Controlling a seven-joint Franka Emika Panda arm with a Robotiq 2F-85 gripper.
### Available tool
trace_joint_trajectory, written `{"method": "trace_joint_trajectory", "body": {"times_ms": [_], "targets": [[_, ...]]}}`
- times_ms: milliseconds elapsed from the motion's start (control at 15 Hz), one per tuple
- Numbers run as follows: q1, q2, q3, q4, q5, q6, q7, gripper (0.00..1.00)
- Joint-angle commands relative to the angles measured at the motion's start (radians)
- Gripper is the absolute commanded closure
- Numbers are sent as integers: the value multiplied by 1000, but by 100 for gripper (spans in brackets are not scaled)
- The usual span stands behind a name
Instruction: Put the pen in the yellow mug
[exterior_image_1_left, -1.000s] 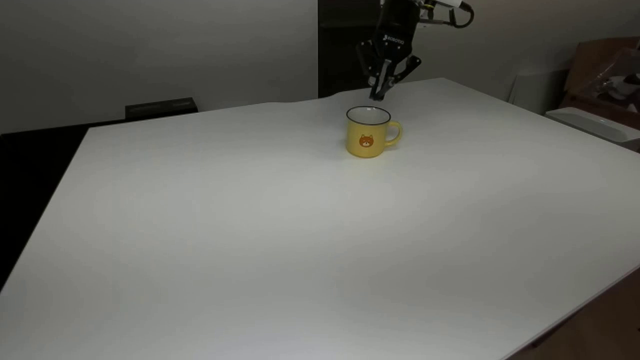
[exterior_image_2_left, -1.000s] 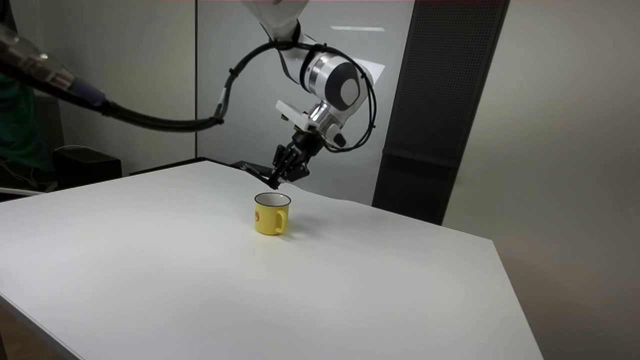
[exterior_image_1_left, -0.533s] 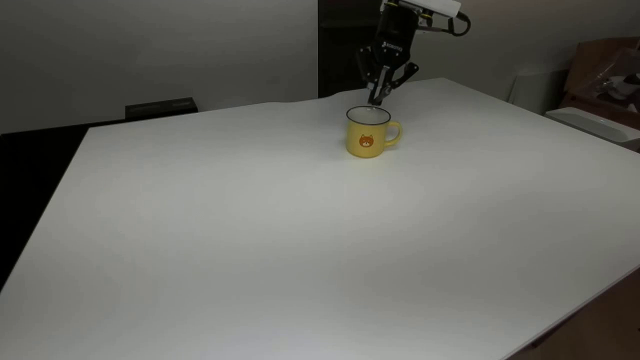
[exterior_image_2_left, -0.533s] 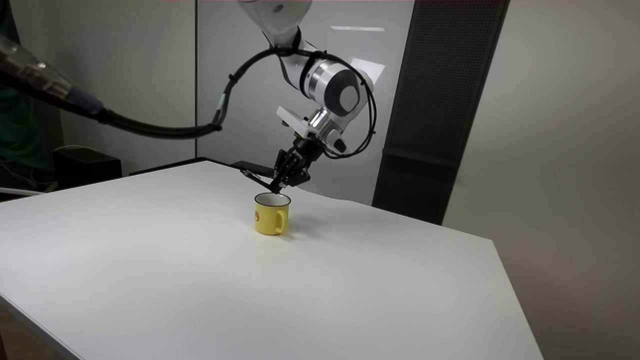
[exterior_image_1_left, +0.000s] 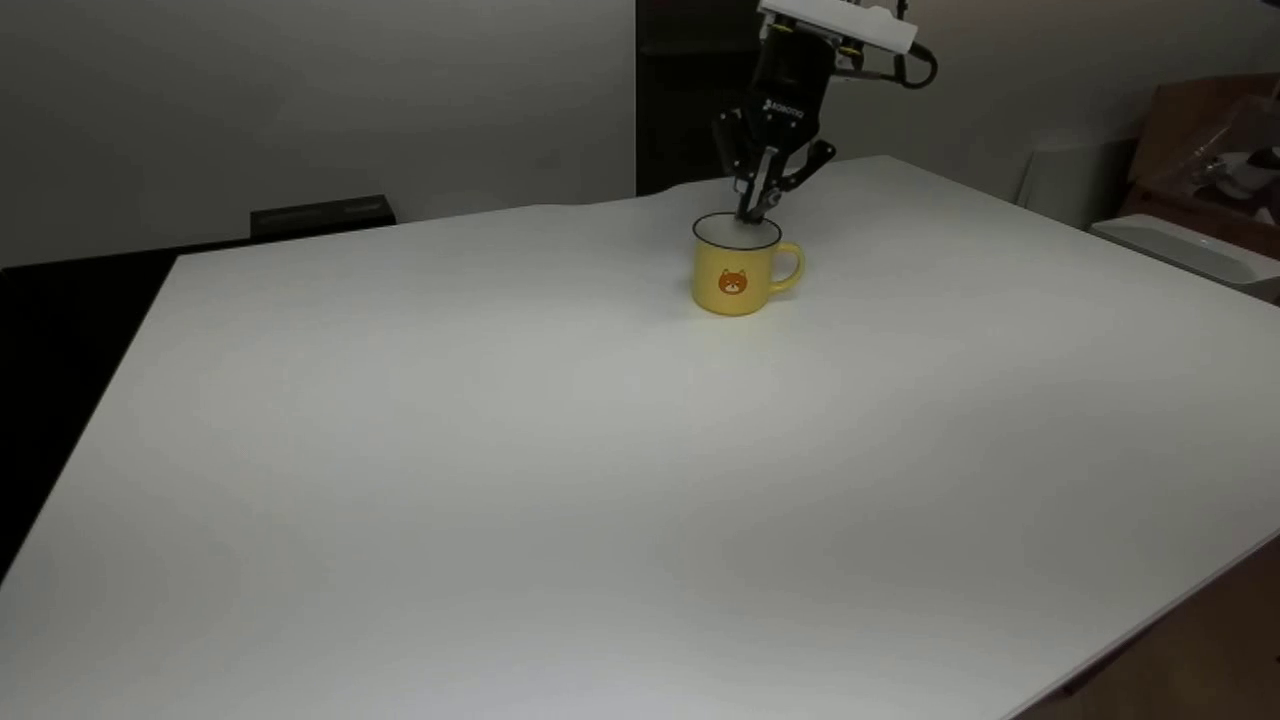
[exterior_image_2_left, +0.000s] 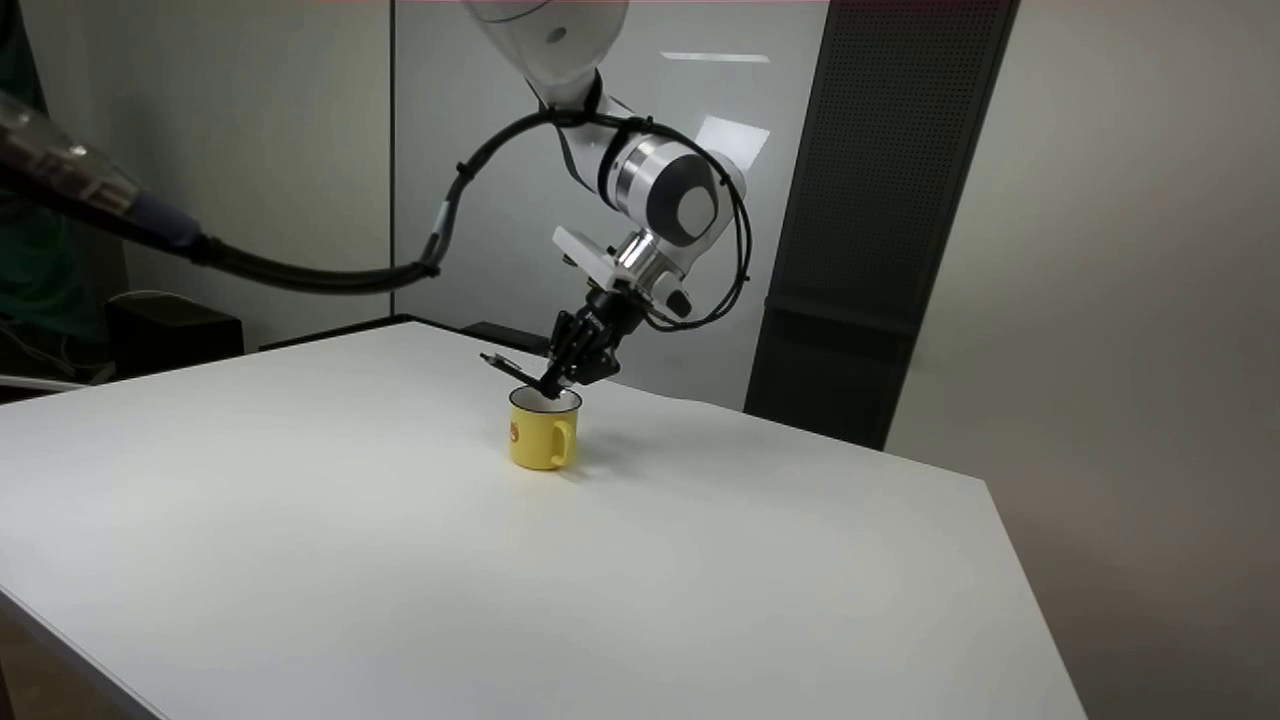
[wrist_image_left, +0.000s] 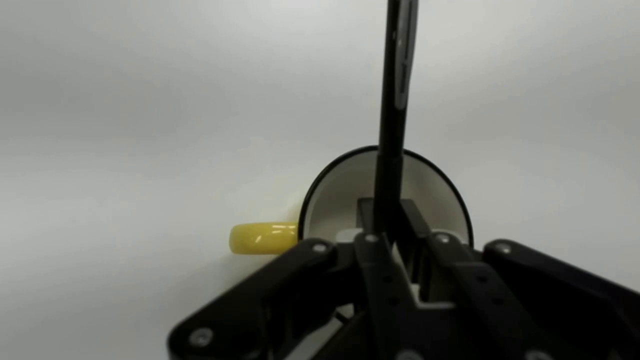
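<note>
One black flexible cable hangs above and to the left of the small, yellow, glossy mug with black rim, pale interior and side handle, in an exterior view. The thin black pen with grey clip crosses over the mug's rim in the wrist view; its clip end is tilted upward outside the mug. Contact between pen and rim cannot be determined. The mug stands upright on the flat white tabletop. At the mug's mouth, the black two-finger gripper grasps the pen near its lower end. The white-and-grey robot arm is positioned above and to the right of the mug. The dark perforated panel stands behind the mug, farther right.
</note>
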Motion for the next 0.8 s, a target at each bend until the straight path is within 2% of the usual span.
{"method": "trace_joint_trajectory", "body": {"times_ms": [0, 733], "targets": [[-15, 24, 13, 32, 5, 6, 30, 97], [-30, 41, 15, 30, 8, 42, 26, 97]]}}
